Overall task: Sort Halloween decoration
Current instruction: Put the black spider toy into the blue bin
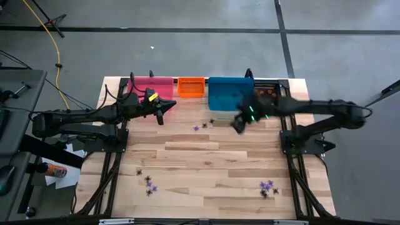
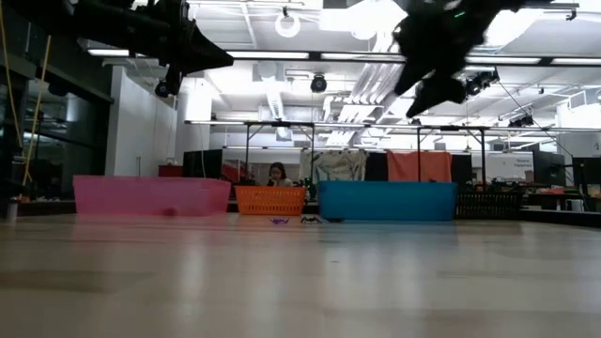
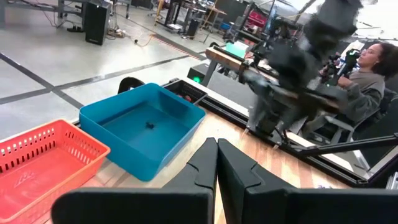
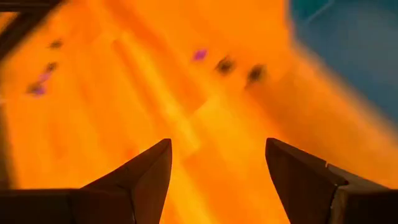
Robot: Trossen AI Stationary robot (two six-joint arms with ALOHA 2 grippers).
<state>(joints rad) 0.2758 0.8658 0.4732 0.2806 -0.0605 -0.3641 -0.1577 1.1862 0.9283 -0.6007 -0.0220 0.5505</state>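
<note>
Trinket in blue bin, indistinct

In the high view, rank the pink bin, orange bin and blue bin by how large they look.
1. Blue bin, largest.
2. Pink bin; the left arm hides part of it, so the gap to the blue bin is unsure.
3. Orange bin, clearly smallest.
</note>
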